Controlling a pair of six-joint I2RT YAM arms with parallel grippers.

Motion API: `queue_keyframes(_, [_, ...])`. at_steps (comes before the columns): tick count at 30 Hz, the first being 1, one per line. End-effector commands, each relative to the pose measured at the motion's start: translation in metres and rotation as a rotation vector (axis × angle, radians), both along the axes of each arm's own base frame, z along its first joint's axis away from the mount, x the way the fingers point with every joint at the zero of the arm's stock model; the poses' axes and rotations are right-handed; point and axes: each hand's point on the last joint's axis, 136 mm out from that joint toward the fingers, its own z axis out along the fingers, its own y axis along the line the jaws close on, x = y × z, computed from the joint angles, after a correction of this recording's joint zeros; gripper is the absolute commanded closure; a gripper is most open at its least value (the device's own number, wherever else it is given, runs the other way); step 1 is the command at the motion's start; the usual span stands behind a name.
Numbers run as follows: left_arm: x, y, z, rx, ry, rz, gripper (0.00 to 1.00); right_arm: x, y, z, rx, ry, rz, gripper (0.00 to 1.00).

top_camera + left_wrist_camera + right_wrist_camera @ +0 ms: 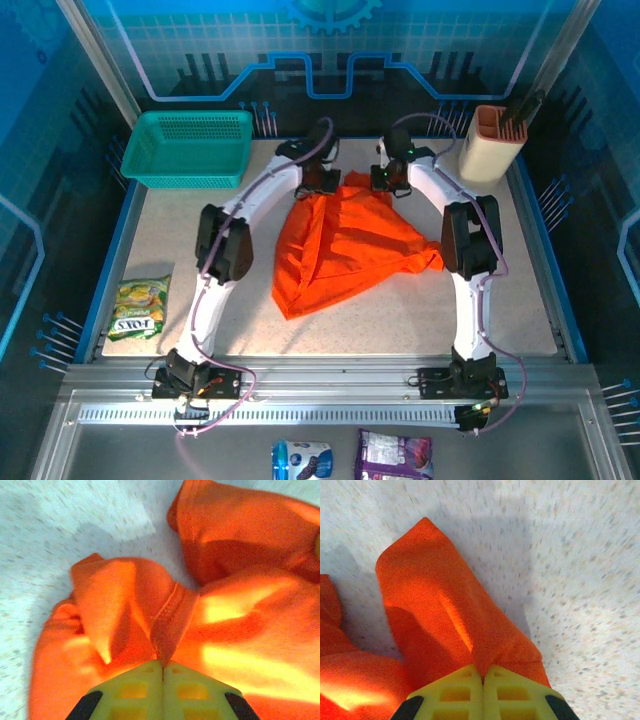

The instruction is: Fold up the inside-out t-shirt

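Two small pinches: left fingers (161, 675) clenched on shirt (345, 245) seam fold, right fingers (483, 676) clenched on shirt corner; thin cloth may slip free; bunched body could fold crooked on worktop (400, 315).

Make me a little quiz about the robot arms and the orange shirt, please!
1. True or false: the t-shirt is already folded into a neat rectangle.
2. Pick one: the teal basket sits at the table in its A) far left corner, B) near right corner, C) middle.
3. Look at the left gripper and the right gripper. How many of them are pinching the t-shirt?

Key: 1 false, it lies crumpled and spread out. 2 A. 3 two, both are shut on the orange cloth.
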Motion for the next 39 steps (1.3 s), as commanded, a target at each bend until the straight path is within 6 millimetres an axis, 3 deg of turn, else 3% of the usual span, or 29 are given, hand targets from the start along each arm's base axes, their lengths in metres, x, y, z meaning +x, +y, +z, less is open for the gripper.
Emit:
queue_keyframes(1, [0.003,0.025,0.093,-0.207,-0.120,0.069,1.00,0.010,-0.017,0.113,0.011,-0.205,-0.020,1.00])
queue_keyframes(6, [0.000,0.083,0.171,-0.437,-0.218,0.180,1.00,0.006,-0.046,0.221,0.044,-0.407,-0.062,1.00])
queue_keyframes(10, [-0.011,0.131,0.224,-0.558,-0.311,0.256,1.00,-0.017,-0.069,0.292,0.054,-0.543,-0.099,1.00])
queue_keyframes(13, [-0.026,0.168,0.247,-0.627,-0.366,0.322,1.00,-0.043,-0.082,0.328,0.046,-0.629,-0.121,1.00])
queue_keyframes(16, [-0.046,0.195,0.251,-0.684,-0.387,0.376,1.00,-0.074,-0.089,0.340,0.047,-0.672,-0.129,1.00])
queue_keyframes(17, [-0.053,0.201,0.248,-0.688,-0.389,0.389,1.00,-0.084,-0.089,0.335,0.049,-0.667,-0.130,1.00])
queue_keyframes(20, [-0.080,0.206,0.208,-0.669,-0.329,0.429,1.00,-0.114,-0.090,0.295,0.054,-0.608,-0.134,1.00])
queue_keyframes(23, [-0.110,0.204,0.140,-0.653,-0.205,0.477,1.00,-0.142,-0.087,0.227,0.046,-0.465,-0.128,1.00])
queue_keyframes(26, [-0.145,0.197,0.054,-0.655,-0.033,0.542,1.00,-0.170,-0.083,0.153,0.056,-0.297,-0.132,1.00])
queue_keyframes(27, [-0.157,0.196,0.030,-0.641,0.017,0.567,0.93,-0.180,-0.080,0.127,0.062,-0.232,-0.130,0.99])
queue_keyframes(29, [-0.181,0.193,-0.012,-0.623,0.109,0.599,0.72,-0.198,-0.074,0.084,0.064,-0.101,-0.115,0.76])
queue_keyframes(30, [-0.188,0.192,-0.023,-0.610,0.130,0.603,0.65,-0.205,-0.071,0.069,0.051,-0.045,-0.107,0.65])
queue_keyframes(31, [-0.195,0.191,-0.033,-0.581,0.145,0.600,0.62,-0.210,-0.069,0.059,0.026,-0.014,-0.102,0.60])
queue_keyframes(35, [-0.198,0.178,-0.041,-0.432,0.150,0.515,0.60,-0.214,-0.057,0.051,-0.061,-0.010,-0.066,0.55])
queue_keyframes(39, [-0.185,0.144,-0.039,-0.265,0.149,0.355,0.58,-0.208,-0.052,0.042,-0.108,0.014,-0.048,0.51])
